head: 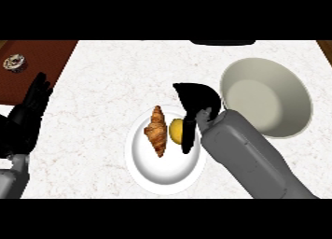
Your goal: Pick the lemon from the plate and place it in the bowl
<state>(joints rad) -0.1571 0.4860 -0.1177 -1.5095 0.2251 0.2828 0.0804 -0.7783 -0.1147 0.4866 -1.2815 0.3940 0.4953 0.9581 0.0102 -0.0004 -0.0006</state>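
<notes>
Head view: right robot hand [196,100] over round white plate [165,172], clasp cannot be told.
Small yellow lemon [176,131]: just left of it.
Beige bowl [265,98]: just right.
Left robot hand [27,116]: spread.

No writing, label, brand, number or sign can be read here. The white plate [165,175], the bowl [265,100] and the speckled counter top [100,140] are plain. The small round object [16,62] at the upper left is too small to tell any mark on it.
</notes>
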